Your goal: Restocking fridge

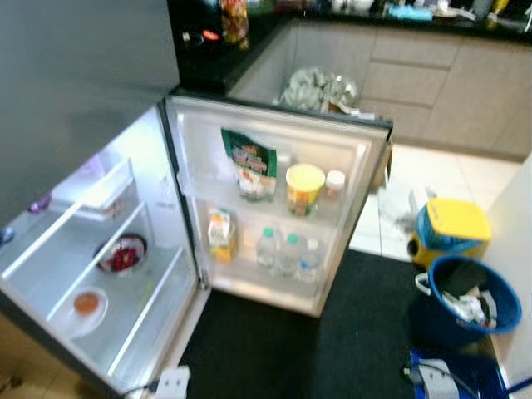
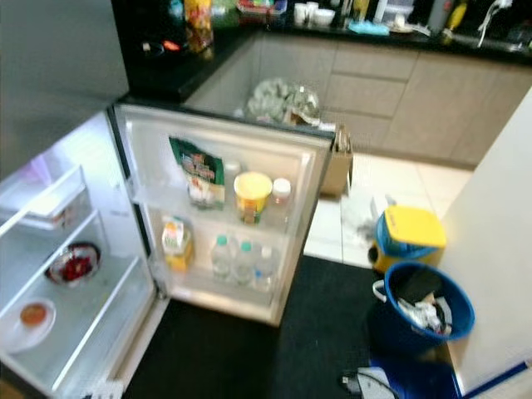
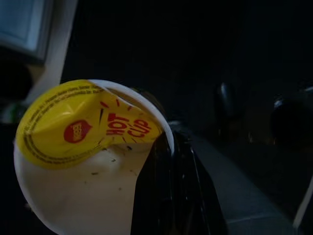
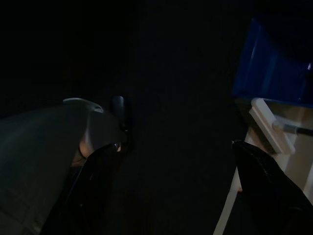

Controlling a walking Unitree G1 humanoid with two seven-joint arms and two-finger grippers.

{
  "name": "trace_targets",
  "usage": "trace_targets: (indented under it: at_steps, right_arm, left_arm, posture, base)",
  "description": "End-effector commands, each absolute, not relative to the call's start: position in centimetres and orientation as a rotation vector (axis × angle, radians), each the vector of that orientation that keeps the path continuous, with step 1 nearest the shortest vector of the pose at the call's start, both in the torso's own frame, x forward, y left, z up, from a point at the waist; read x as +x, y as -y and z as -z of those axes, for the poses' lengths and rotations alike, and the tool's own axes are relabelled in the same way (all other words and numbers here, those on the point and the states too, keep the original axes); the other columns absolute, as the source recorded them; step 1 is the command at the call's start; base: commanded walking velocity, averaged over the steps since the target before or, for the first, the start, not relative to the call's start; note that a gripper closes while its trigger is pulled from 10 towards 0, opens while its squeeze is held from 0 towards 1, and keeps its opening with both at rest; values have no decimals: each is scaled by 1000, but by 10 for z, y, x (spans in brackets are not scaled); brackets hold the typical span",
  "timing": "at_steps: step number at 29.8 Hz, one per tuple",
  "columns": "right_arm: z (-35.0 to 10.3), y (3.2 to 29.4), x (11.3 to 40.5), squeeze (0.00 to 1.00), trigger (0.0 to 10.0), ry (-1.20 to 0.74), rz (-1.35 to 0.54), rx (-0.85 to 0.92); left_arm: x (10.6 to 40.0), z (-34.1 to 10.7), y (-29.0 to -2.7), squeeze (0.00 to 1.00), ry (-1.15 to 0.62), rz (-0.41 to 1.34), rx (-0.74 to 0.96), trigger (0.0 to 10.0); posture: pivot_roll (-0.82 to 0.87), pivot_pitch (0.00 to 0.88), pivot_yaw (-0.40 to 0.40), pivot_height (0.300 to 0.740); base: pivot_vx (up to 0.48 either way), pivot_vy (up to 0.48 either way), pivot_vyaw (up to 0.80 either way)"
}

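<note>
The left gripper is clamped on one white cup whose yellow foil lid, printed "HOT CUP", is partly peeled back; a black finger lies against the cup's side, over dark floor. The right gripper hangs with its two fingers spread wide and nothing between them, beside something blue.

The fridge stands open at the left of the scene. Its interior shelves carry several items, among them one clear lidded box on the far shelf, one dark bowl of red food on the middle shelf, and one white dish with an orange item on the near shelf. Bare shelf surface remains around each.

The fridge door is swung fully out to the right. Its upper rack holds one green packet, one yellow-lidded tub and two small white jars. Its lower rack holds one orange carton and three water bottles side by side, with a gap between carton and bottles.

A black mat covers the floor before the door. To the right stand one blue bucket holding rubbish and, just beyond it, one bin with a yellow lid. A white wall edge bounds the near right. Grey cabinets run along the far side.
</note>
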State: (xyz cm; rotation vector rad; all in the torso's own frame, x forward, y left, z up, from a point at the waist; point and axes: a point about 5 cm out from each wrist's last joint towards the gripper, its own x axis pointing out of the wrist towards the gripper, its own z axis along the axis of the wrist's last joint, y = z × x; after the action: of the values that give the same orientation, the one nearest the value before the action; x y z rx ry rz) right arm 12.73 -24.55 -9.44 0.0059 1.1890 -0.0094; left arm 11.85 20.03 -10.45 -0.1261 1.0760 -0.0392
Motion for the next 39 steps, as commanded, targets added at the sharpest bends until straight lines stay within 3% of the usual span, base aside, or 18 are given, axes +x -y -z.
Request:
trace_targets:
  at_steps: [1, 23, 39]
  right_arm:
    - [92, 244, 134, 0, 10000, -1153, 14, 19]
    - [93, 241, 135, 0, 10000, -1146, 2, 25]
    - [93, 240, 136, 0, 10000, -1147, -11, 9]
  left_arm:
    - [119, 104, -201, 0, -1083, 43, -109, 10000]
    - [118, 105, -198, 0, -1087, 47, -107, 10000]
    - [120, 104, -203, 0, -1079, 12, -84, 10000]
  posture:
    - [-61, 0, -6, 740]
    - [-62, 0, -4, 740]
    - [-62, 0, -6, 740]
  base:
    - [0, -416, 0]
    - [0, -457, 0]
    - [0, 0, 0]
